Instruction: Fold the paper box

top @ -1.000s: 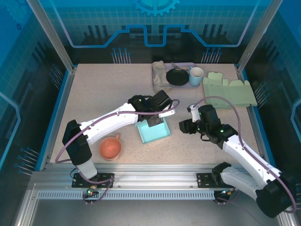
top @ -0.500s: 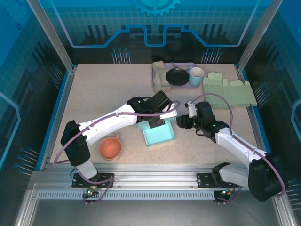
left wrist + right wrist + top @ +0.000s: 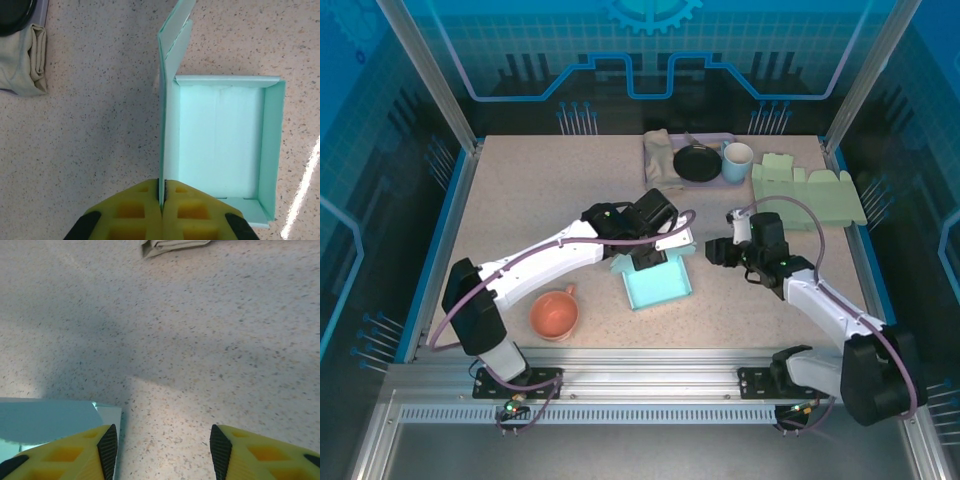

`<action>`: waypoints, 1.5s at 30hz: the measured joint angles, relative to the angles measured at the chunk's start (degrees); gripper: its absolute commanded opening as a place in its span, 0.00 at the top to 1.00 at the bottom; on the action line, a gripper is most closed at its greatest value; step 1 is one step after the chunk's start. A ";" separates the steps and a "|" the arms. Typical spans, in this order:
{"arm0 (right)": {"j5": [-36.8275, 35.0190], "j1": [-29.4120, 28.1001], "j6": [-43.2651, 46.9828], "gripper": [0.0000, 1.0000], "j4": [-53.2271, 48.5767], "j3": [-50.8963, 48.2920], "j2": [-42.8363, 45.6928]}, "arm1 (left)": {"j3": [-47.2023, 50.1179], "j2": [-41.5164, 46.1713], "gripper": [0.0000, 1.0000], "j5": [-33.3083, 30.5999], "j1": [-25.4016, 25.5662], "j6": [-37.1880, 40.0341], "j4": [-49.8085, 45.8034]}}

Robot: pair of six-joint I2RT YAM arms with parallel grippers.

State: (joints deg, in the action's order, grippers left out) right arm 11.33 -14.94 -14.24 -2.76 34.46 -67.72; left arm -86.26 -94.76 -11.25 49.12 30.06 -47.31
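The teal paper box (image 3: 660, 287) lies open-topped on the table's middle, with three walls raised (image 3: 220, 145). Its back wall stands upright and runs into a long flap (image 3: 176, 40) at the right end. My left gripper (image 3: 163, 192) is shut on that back wall, and in the top view it (image 3: 648, 258) sits over the box's far edge. My right gripper (image 3: 716, 252) hovers open just right of the box, over bare table (image 3: 164, 445). Its left finger (image 3: 107, 447) is beside a corner of the box (image 3: 50, 417).
An orange cup (image 3: 555, 314) stands near the left arm. At the back a tray (image 3: 718, 137) holds a folded cloth (image 3: 658, 158), a black pan (image 3: 697, 163) and a mug (image 3: 737, 161). Flat green box sheets (image 3: 807, 192) lie at the back right.
The left gripper has shifted the box slightly right while holding its wall. The right gripper has moved a little farther back and to the right of the box, staying open.
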 measured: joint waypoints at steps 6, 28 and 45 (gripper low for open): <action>8.11 -0.02 3.45 0.45 3.91 0.00 -4.15 | 0.17 0.59 1.00 0.83 -0.13 0.15 -0.09; 24.76 -5.75 19.54 0.45 11.17 -2.08 -0.61 | 1.84 7.50 1.00 9.25 -1.77 0.55 -3.06; 31.52 -8.81 35.50 0.75 5.07 -0.28 4.42 | 4.39 12.00 1.00 15.23 -1.84 3.78 -3.87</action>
State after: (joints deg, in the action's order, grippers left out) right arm 42.85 -23.75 21.26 2.31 34.17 -63.31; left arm -81.87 -82.76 3.99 47.29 33.85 -51.18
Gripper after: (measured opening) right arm 0.315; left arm 0.050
